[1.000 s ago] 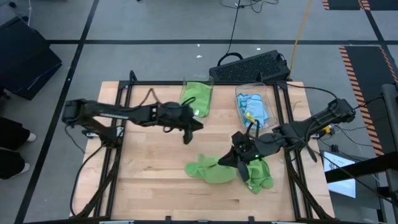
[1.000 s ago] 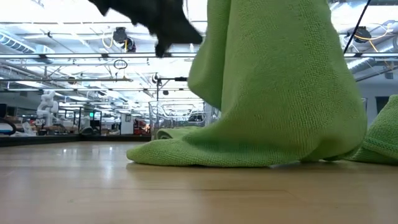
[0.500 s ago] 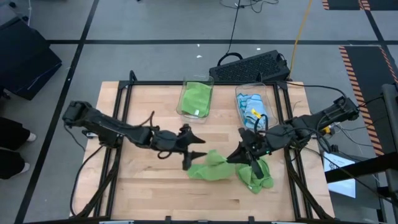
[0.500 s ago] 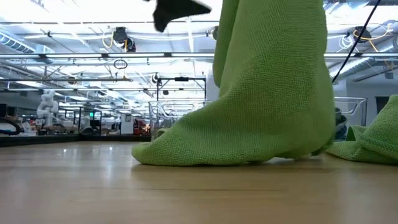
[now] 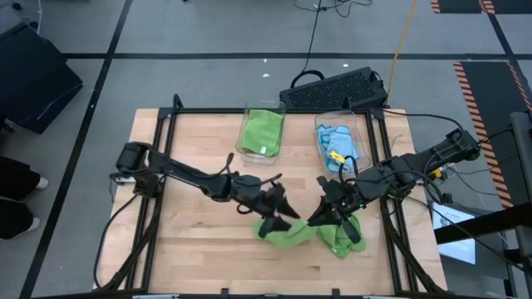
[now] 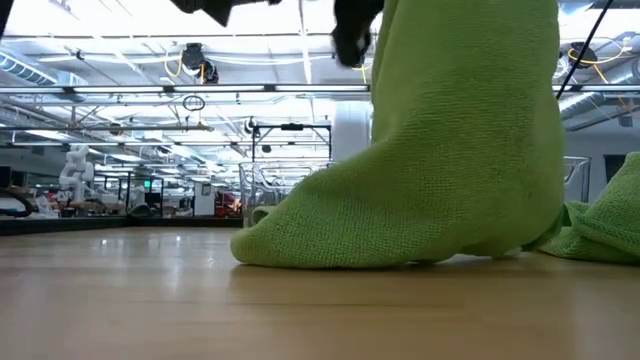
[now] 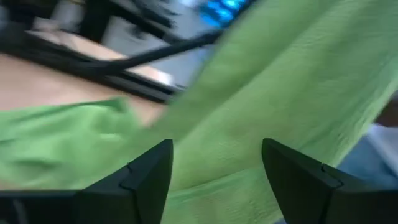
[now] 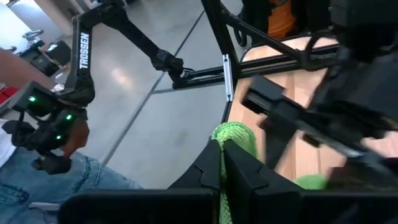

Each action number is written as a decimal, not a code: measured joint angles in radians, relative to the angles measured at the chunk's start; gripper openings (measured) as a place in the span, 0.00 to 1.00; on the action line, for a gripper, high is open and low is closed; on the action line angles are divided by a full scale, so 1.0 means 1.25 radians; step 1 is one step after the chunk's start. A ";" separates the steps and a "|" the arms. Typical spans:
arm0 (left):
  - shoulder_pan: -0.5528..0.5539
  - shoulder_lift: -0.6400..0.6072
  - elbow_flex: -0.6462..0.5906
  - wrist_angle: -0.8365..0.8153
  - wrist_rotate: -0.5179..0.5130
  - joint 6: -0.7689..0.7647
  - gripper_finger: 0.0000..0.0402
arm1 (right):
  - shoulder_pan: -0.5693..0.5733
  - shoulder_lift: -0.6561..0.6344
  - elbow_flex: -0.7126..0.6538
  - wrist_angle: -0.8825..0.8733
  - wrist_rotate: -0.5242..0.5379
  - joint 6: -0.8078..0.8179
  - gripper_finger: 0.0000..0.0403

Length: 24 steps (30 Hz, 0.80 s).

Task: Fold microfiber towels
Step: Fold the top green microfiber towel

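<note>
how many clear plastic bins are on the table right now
2. One bin at the table's far edge, left of centre, holds green cloth. The other bin stands to its right and holds light blue cloth. None looks hidden.

Grey floor (image 5: pixel 208 33), striped hazard tape (image 5: pixel 490 79), bright ceiling lights (image 6: pixel 120 40)

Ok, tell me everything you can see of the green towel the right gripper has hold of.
The lime green towel is soft, looped microfiber. The right gripper is shut on one edge, lifting it into a tall drape; its lower part pools, crumpled, on the wooden table. The left gripper, fingers open, sits at the cloth's other side. A second green towel lies bunched beside it.
</note>
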 joint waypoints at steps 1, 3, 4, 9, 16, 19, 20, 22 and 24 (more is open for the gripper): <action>-0.004 0.008 0.012 0.006 0.029 -0.011 0.60 | 0.000 0.000 0.000 -0.001 0.000 -0.001 0.00; -0.014 0.016 0.024 -0.001 0.063 -0.016 0.53 | 0.000 -0.003 0.000 -0.008 0.002 -0.003 0.00; -0.021 0.018 0.026 -0.005 0.065 -0.014 0.48 | 0.000 -0.006 0.000 -0.016 0.004 -0.003 0.00; -0.043 0.015 0.027 -0.073 0.045 -0.044 0.23 | 0.000 -0.030 0.000 -0.100 0.060 -0.002 0.00; -0.099 0.014 0.027 -0.102 -0.096 -0.096 0.02 | 0.000 -0.077 0.000 -0.150 0.165 -0.021 0.00; -0.126 0.006 0.026 -0.114 -0.179 -0.095 0.01 | -0.001 -0.093 0.000 -0.150 0.193 -0.036 0.01; -0.134 0.002 0.026 -0.114 -0.205 -0.095 0.01 | -0.001 -0.098 0.000 -0.150 0.197 -0.039 0.01; -0.146 -0.009 0.027 -0.106 -0.255 -0.100 0.01 | -0.001 -0.107 0.000 -0.155 0.218 -0.042 0.01; -0.160 -0.024 0.026 -0.117 -0.304 -0.101 0.01 | -0.001 -0.113 0.000 -0.156 0.244 -0.047 0.01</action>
